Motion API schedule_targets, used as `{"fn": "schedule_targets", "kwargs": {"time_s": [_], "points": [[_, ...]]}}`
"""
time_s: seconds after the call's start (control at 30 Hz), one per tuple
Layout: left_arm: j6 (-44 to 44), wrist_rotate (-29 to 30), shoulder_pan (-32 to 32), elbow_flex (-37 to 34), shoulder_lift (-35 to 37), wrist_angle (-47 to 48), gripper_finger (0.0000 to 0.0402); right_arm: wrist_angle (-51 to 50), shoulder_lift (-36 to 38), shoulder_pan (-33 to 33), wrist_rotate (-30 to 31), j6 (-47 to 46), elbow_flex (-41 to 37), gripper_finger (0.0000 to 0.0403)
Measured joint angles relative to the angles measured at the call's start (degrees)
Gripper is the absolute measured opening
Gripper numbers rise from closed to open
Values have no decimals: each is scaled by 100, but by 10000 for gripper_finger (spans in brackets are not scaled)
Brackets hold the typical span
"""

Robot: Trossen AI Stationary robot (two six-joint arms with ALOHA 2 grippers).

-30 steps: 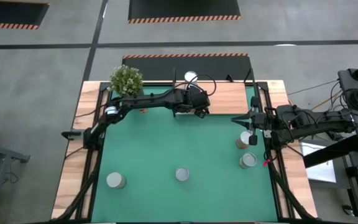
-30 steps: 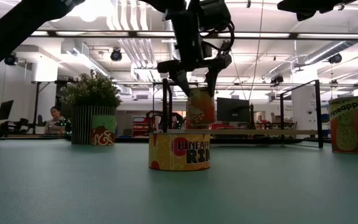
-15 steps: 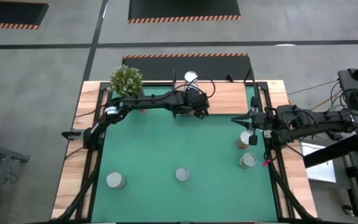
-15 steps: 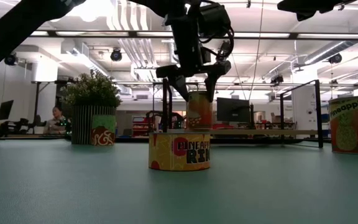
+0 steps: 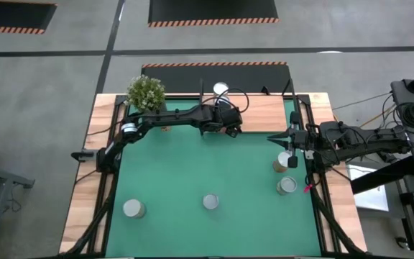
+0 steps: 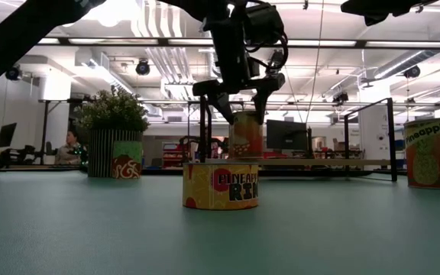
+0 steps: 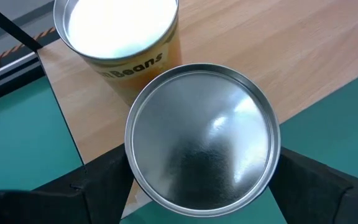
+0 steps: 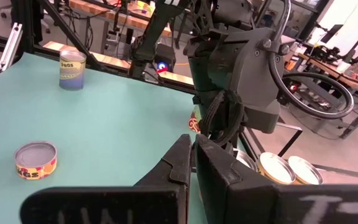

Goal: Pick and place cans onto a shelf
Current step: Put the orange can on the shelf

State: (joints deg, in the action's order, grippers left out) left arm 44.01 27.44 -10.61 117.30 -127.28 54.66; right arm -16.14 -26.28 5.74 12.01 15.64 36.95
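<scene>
Your left gripper (image 6: 240, 98) clamps a can (image 7: 202, 139) over the shelf (image 7: 272, 56) edge (beside a second can (image 7: 118, 34)); right gripper (image 8: 193, 163) closed, empty

Two cans (image 7: 202, 158) (image 7: 118, 37) stand side by side on the shelf (image 5: 268, 114), behind the mat (image 5: 214, 173).

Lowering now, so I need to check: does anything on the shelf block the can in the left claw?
Only partly. A beans can already stands on the shelf just beyond the held can in the left claw, close to it but apart. The wood beside them looks bare.
</scene>
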Motion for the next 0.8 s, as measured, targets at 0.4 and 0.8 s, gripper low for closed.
{"fn": "schedule_targets", "kwargs": {"time_s": [0.4, 0.8], "points": [[-22, 0, 0, 0, 0, 2, 314, -2, 0, 0, 2, 0, 0, 13], [46, -6, 2, 0, 0, -6, 365, -22, 0, 0, 2, 1, 0, 13]]}}
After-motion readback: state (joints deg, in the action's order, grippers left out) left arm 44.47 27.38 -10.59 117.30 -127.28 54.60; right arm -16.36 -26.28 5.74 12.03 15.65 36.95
